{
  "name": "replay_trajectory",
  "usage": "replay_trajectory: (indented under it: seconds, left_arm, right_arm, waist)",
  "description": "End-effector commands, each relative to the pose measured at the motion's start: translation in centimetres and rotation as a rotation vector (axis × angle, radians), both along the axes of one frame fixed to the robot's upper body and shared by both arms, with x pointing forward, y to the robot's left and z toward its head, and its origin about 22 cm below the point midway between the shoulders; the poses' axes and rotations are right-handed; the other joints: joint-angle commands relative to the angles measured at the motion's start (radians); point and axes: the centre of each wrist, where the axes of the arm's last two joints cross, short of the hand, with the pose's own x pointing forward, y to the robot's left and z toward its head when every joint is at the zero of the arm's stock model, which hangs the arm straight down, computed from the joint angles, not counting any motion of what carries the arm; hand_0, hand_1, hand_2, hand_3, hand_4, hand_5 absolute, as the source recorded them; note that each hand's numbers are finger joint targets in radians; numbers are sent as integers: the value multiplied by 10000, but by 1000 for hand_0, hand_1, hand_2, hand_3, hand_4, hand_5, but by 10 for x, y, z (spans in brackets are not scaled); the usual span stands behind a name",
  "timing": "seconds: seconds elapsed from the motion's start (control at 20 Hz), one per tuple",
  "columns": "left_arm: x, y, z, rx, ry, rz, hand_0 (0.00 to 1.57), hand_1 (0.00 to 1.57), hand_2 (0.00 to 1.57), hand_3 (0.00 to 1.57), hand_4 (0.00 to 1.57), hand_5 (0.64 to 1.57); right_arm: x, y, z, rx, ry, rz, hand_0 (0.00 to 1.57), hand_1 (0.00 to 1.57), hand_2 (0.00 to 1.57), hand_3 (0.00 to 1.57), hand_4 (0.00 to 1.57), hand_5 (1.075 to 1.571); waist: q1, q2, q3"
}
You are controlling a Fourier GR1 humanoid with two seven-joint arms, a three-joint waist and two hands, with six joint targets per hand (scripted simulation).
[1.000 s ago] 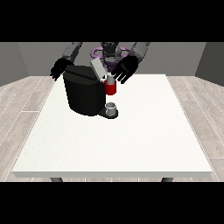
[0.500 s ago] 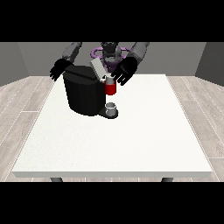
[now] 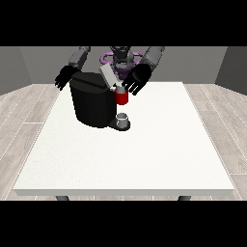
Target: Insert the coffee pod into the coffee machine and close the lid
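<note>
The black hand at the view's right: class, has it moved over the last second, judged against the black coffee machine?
No. The black hand at the view's right keeps its place just right of the black coffee machine, above the red pod holder.

The coffee machine near the table's far edge leaves the lower part of the robot's torso in view. Whether a coffee pod sits under the raised lid is too small to tell. The hand at the view's right partly covers the machine's red part.
</note>
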Motion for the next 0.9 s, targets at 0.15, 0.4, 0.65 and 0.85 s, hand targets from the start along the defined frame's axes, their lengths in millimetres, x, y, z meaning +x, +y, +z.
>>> replay_trajectory:
  seconds: [0.15,0.4,0.65,0.85]
  left_arm:
    - [-4,33,13,384,-468,250,1051,1051,1118,953,365,1571]
    - [-1,12,18,255,-288,-121,1066,1066,1115,928,371,1571]
    - [-2,12,-12,1293,308,-585,0,0,0,0,0,1571]
    - [-4,39,-1,1380,637,-291,0,0,0,0,0,1571]
  right_arm:
    - [-5,9,4,-60,-302,296,0,0,0,0,458,1571]
    - [-3,16,-6,-52,-267,-76,0,0,0,0,447,1571]
    - [1,15,9,219,22,-32,0,0,0,0,375,1571]
    - [-14,14,-11,-286,268,39,0,0,0,0,338,1571]
  waist:
    - [-144,341,-7]
    - [-27,235,-5]
    - [39,1,-7]
    - [-183,-6,-7]
